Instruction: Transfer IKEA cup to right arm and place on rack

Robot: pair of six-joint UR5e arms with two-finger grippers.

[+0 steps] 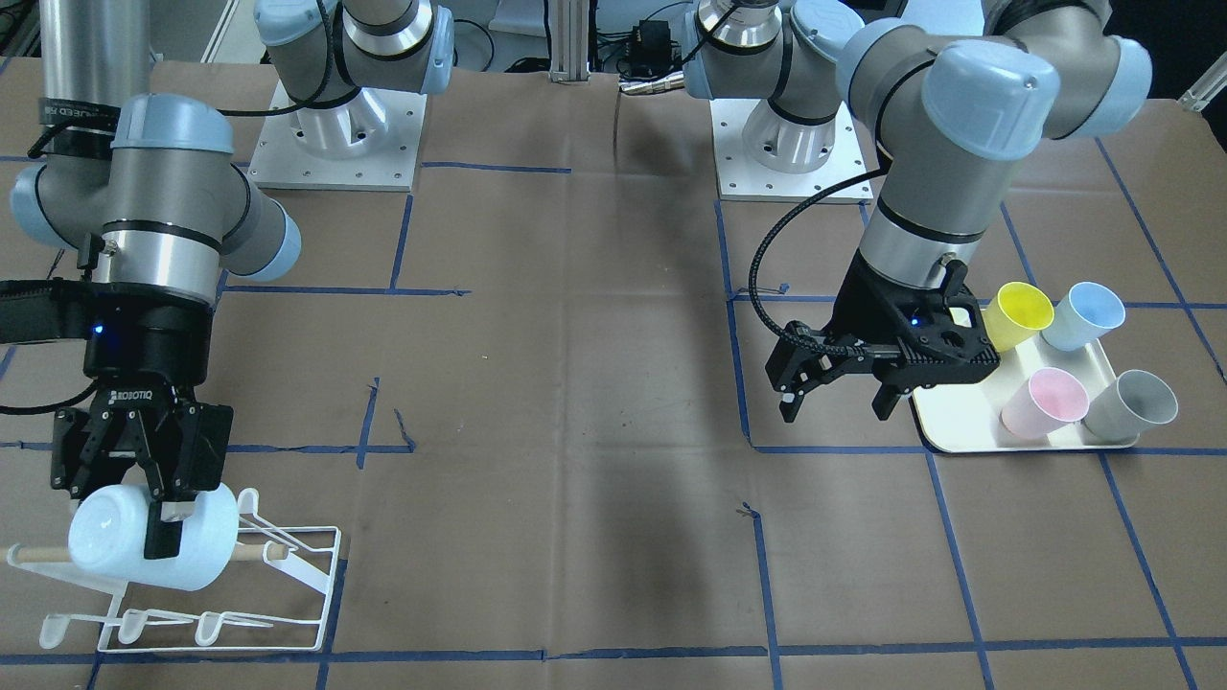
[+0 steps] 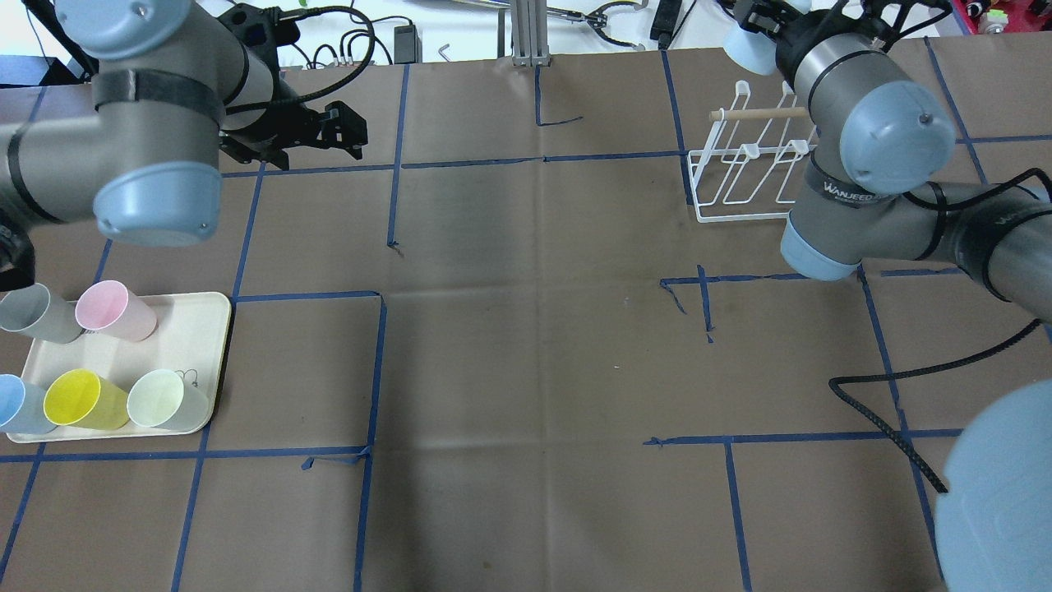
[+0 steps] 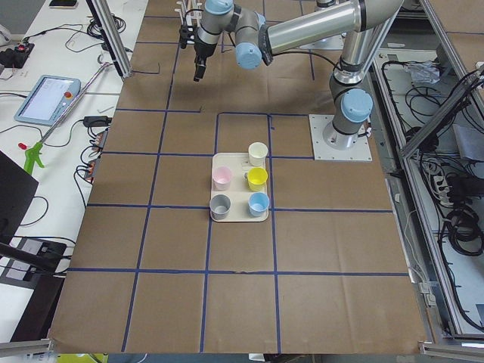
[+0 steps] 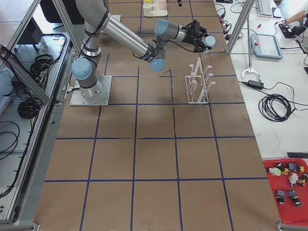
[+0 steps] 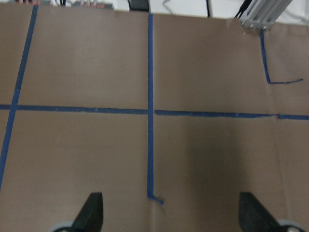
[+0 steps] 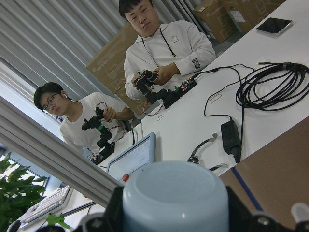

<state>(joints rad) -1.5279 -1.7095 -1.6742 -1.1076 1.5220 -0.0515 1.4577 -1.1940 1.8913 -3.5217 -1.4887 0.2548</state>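
Holding the cup [image 1: 206, 548] sideways over the rack [image 1: 309, 567], the right gripper [image 1: 158, 519] is clamping its wall — probably light, stiff, slippery; the left gripper [image 1: 837, 407] is hanging spread, empty

Robotics lab — left arm [image 1: 925, 220] and right arm [image 1: 158, 240] bolted to a bench [image 2: 526, 329] marked with a blue tape grid [image 2: 380, 370]. Beside the bench: teach pendant [image 3: 47, 98], cable coil [image 4: 275, 107], aluminium framing [image 3: 110, 41] — two people [image 6: 166, 53] beyond its far edge.
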